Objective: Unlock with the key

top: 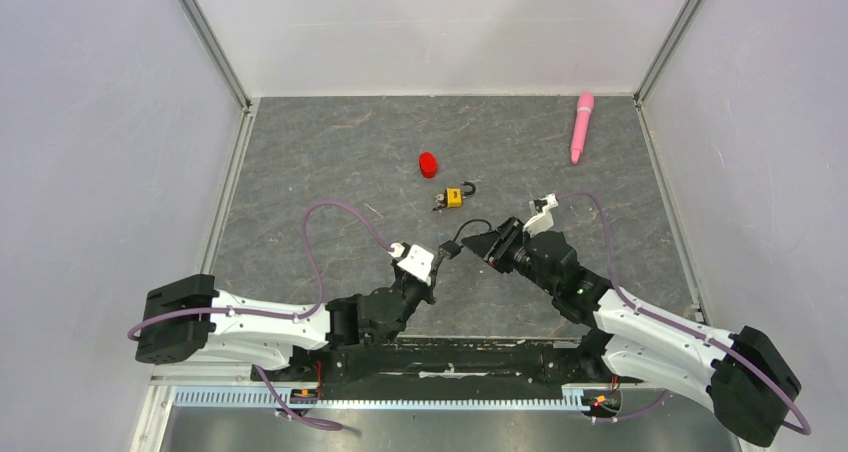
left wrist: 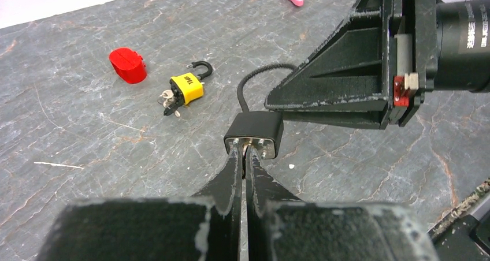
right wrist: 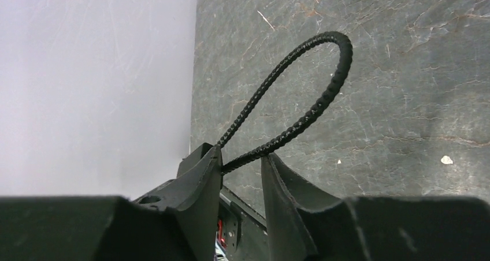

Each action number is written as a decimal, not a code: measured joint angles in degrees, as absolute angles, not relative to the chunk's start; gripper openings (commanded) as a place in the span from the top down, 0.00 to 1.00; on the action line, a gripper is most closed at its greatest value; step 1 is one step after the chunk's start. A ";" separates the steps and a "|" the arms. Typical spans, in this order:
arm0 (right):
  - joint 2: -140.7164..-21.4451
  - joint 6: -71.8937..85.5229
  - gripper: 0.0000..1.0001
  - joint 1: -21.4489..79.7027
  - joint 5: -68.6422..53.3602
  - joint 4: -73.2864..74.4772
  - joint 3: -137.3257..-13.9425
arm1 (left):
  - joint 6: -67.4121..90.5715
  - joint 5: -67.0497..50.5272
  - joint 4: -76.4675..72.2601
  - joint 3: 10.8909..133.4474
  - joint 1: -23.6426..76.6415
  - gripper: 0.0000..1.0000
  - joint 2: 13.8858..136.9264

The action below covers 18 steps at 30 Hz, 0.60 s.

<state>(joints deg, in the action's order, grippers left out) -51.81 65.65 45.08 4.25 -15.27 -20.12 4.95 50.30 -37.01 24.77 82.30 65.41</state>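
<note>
Nearest the arm bases, the left gripper (left wrist: 245, 151) is pressed tight together on what looks like the tiny thin silvery-grey metal key (left wrist: 248, 148). Only a sliver of the key shows between the tips, where they meet the face of the black rectangular block (left wrist: 257, 128) that ends the long black ribbed cord (right wrist: 335, 37). Pinching the key while it sits in that block would let the wrist turn it. Just to the right, the right gripper (right wrist: 240, 152) stands at a narrow gap astride the cord's loop, one strand running between its jaws, apparently to steady the cord against that twist; no firm pinch shows. Farther out on the grey stone-patterned table (top: 330, 152) lies a small yellow padlock (left wrist: 188, 88), its black shackle swung open, with small silvery pieces at its base that are too small to make out. Just beyond it to the left sits a short red plastic cylinder (left wrist: 128, 64), and at the far right a pink pen-shaped stick (top: 581, 127) lies well apart.
</note>
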 measured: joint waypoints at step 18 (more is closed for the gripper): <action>-47.27 67.00 1.00 43.92 4.64 -22.20 -16.80 | 6.48 45.76 -38.68 21.67 82.19 0.42 64.42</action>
<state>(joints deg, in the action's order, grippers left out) -47.27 67.00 43.92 4.64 -22.20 -16.80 6.48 45.76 -38.68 21.67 82.19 64.42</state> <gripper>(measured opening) 0.023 0.311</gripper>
